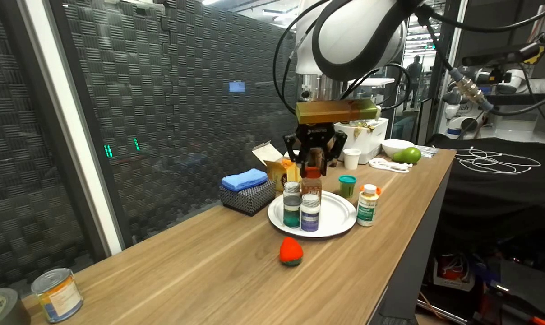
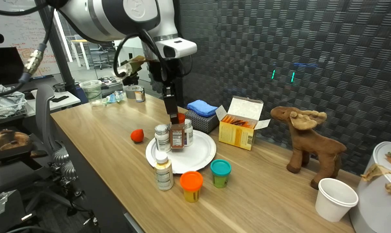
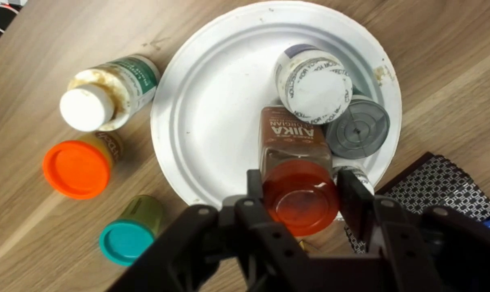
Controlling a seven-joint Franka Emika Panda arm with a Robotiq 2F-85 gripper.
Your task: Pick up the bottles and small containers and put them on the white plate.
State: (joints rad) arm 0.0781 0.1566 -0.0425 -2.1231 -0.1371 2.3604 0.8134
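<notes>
Black two-fingered gripper point(image 3: 299, 184) pinching the round red cap point(image 3: 301, 207) of a square brown-labelled clear jar point(image 3: 290, 129); beneath the gripper, a flat round white plate point(image 3: 220, 113).

Shows dark grey, checker-textured panels point(image 2: 247, 38) along one side beside a pale upright post point(image 1: 67, 117), is lit by white ceiling strips point(image 1: 278, 12), and holds a long wood-grained table point(image 1: 177, 280), a black-draped surface point(image 1: 484, 203), a grey chair point(image 2: 45, 100), a white desk point(image 2: 72, 99) and, farther back, a whiteboard point(image 2: 25, 22) bearing orange handwriting.
</notes>
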